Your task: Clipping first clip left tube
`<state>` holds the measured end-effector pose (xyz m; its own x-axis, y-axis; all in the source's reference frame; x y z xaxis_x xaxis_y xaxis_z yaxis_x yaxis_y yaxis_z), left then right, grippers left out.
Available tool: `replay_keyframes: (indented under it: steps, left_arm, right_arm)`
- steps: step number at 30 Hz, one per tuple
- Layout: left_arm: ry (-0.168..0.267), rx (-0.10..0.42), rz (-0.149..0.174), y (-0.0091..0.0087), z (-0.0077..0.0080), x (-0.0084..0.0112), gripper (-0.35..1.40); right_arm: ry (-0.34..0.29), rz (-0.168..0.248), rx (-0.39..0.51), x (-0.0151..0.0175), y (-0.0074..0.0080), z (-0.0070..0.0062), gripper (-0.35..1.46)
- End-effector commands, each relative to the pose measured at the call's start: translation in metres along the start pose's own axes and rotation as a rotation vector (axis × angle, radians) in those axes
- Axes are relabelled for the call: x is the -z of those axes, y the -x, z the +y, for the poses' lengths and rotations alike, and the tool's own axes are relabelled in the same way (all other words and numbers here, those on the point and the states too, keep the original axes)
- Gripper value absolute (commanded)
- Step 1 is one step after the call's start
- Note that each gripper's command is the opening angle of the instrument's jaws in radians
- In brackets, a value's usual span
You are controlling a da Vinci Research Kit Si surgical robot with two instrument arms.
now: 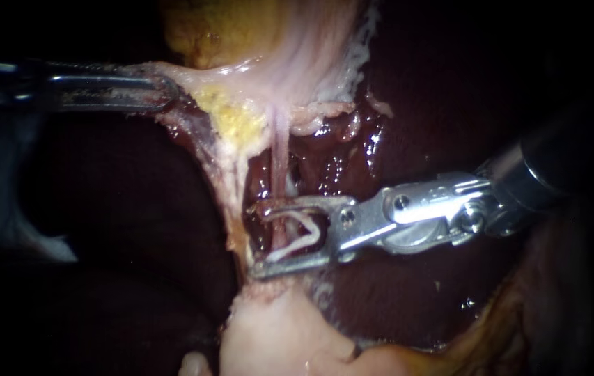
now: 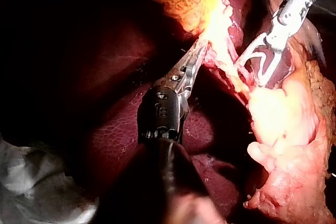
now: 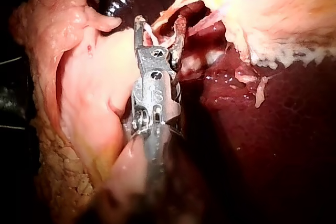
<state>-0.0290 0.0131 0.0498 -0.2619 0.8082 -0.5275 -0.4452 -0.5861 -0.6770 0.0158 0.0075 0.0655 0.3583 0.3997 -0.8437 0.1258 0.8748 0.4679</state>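
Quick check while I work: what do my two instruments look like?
Left instrument: dark shaft, black wrist housing with small round screws, slim tapered silver jaws smeared with residue. Right instrument: dark shaft, bright polished steel wrist with round pins, two long thin flat jaws.

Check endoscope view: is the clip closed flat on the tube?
No: the clip is an open V in the right instrument, its legs apart but not yet around the tube.
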Motion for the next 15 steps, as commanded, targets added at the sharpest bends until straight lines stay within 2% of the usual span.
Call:
replay_keyframes:
  steps: [1, 7, 15]
  left_arm:
    - [0.0, 0.0, 0.0, 0.0, 0.0, 0.0, -0.35]
    - [0.0, 0.0, 0.0, 0.0, 0.0, 0.0, -0.35]
    - [0.0, 0.0, 0.0, 0.0, 0.0, 0.0, -0.35]
  right_arm:
    - [0.0, 0.0, 0.0, 0.0, 0.0001, 0.0002, 0.5]
    - [0.002, -0.001, -0.004, -0.0005, 0.0008, 0.0013, 0.5]
    - [-0.013, -0.001, -0.006, -0.0014, 0.0016, 0.0019, 0.5]
